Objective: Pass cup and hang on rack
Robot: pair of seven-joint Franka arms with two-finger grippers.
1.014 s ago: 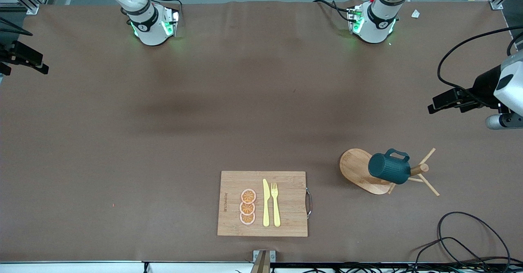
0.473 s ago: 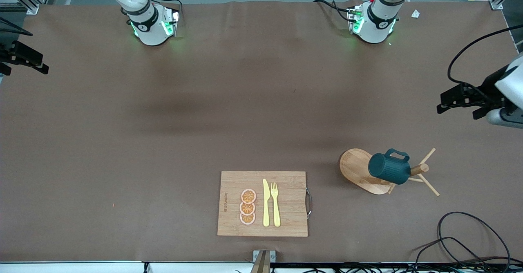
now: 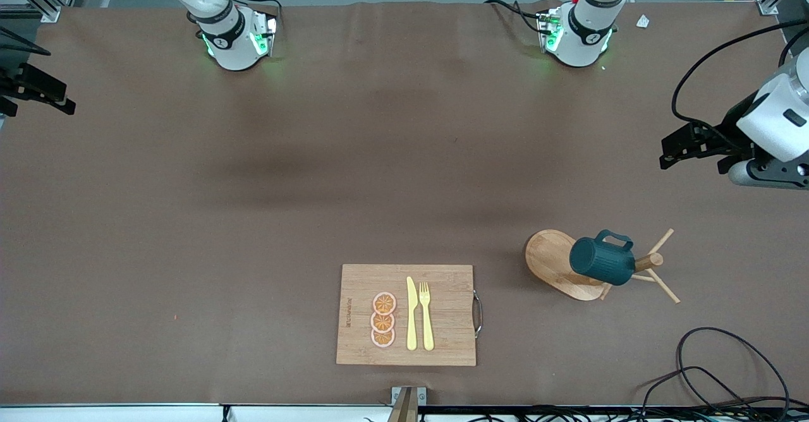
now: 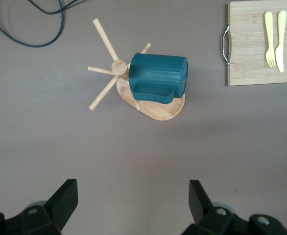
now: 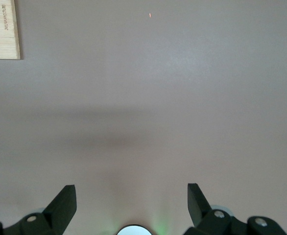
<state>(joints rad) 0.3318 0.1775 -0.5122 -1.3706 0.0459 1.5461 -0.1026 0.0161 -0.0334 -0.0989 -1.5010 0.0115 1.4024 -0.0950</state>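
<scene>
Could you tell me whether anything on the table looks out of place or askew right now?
Nothing stands out: the cup hangs on the rack, which stands upright, and both pincers, left and right, are open and apart from it.

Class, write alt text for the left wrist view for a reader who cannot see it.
A dark teal cup hangs on a wooden rack standing on the brown table. The open left gripper is over bare table. A cutting board with a yellow fork and knife shows at one corner.

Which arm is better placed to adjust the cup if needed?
Left: the left gripper, open, hovers near the rack where the cup hangs; the right gripper waits over bare table.
</scene>
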